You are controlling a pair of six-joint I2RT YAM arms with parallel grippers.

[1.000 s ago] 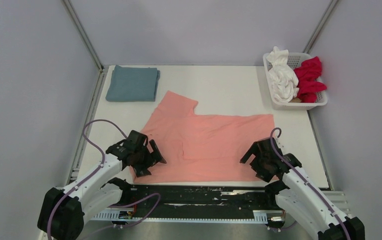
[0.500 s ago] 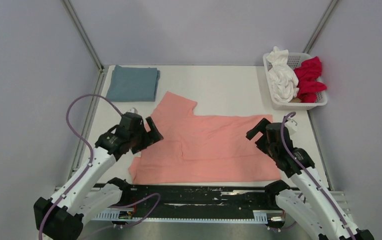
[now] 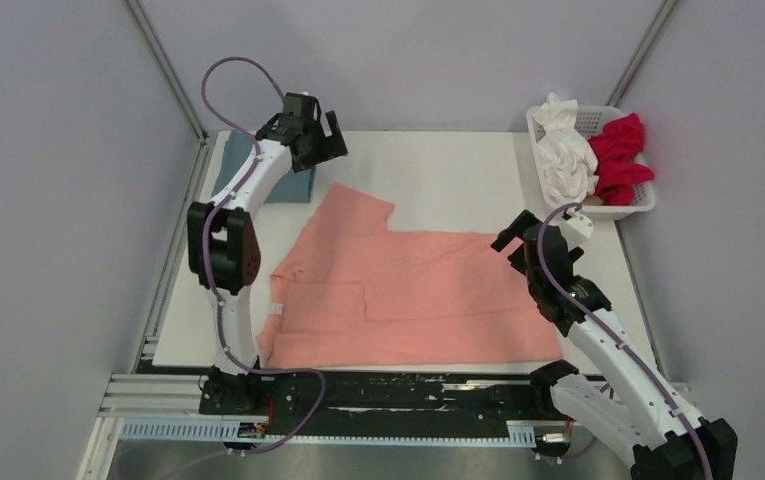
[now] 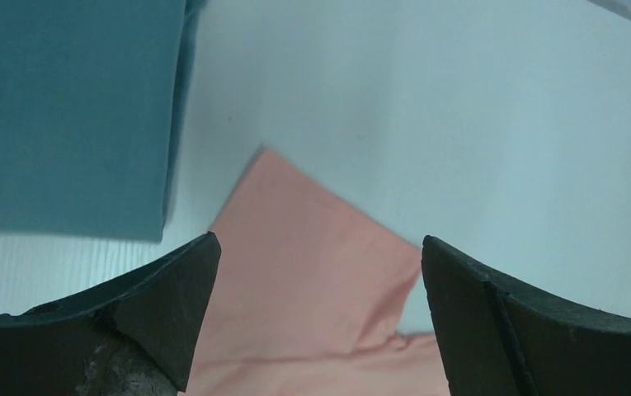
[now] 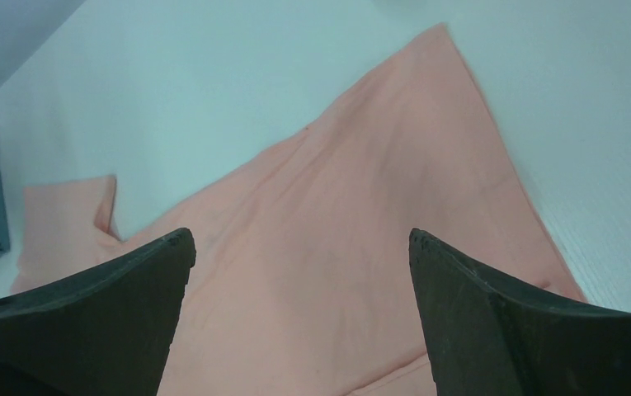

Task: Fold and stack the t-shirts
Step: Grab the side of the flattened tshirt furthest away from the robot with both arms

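The right gripper (image 3: 520,240) has lifted from the near hem and now hangs at about 3 o'clock over the right edge of the flat salmon-pink cotton t-shirt (image 3: 418,290), jaws wide and empty. The shirt lies spread at the middle of the white table (image 3: 448,170), partly folded, with a small label showing near its left edge.

The left gripper (image 3: 325,138), also spread wide and holding nothing, has swung from that same near hem to 11 o'clock, above the folded dusty blue-grey t-shirt (image 3: 296,186). Both arms seem to be repositioning for the next fold, probably the far sleeve.

At 1 o'clock, the white lattice plastic basket (image 3: 598,210) holds a crumpled white t-shirt (image 3: 563,150) and a crimson one (image 3: 620,155).

The left wrist view shows the pink sleeve corner just beside the blue shirt, apart from it, and the arm hides only part of the blue shirt from above.
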